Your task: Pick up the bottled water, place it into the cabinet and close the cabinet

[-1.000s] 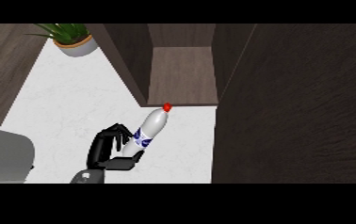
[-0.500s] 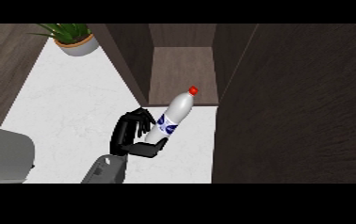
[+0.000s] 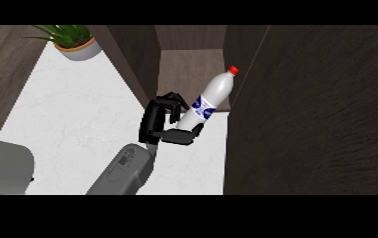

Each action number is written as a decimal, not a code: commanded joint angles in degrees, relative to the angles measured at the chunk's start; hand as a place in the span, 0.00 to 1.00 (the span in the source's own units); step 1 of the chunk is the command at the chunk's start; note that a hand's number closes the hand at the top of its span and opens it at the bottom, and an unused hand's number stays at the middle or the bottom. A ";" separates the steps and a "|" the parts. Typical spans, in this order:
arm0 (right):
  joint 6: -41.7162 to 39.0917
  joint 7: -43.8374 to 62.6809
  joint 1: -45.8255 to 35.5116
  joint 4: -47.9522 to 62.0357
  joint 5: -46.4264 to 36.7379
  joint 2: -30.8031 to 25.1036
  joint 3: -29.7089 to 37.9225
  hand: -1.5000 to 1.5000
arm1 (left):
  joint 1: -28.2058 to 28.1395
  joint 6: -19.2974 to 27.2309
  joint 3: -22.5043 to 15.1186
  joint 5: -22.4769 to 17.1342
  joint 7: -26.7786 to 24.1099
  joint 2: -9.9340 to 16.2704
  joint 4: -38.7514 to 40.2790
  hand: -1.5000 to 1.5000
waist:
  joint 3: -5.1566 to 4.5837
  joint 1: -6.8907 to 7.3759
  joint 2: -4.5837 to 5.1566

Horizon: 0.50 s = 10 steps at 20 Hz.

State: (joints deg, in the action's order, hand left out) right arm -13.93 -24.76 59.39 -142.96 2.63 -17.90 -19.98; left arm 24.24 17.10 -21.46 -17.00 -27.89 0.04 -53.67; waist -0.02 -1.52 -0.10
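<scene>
My hand (image 3: pixel 164 124) curls round the water bottle (image 3: pixel 210 98), its red cap tilted toward the open cabinet (image 3: pixel 190 67), seemingly just ahead.

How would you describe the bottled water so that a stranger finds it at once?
Look at the open dark wood cabinet above the white counter. Just before its opening, a black hand holds the bottled water tilted. It is the only white thing with a red cap and blue label.
</scene>
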 commanded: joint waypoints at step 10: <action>-3.58 -4.75 4.02 -1.68 5.03 -1.21 5.22 0.00 | 22.21 10.60 -1.09 -10.35 8.38 -0.03 13.36 1.00 | 0.01 -1.31 0.29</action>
State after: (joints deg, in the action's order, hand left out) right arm -16.36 -28.96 61.83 -142.46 3.40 -18.74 -16.33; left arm 40.90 26.19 -22.88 -24.38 -22.00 0.11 -43.21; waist -0.03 -2.91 0.28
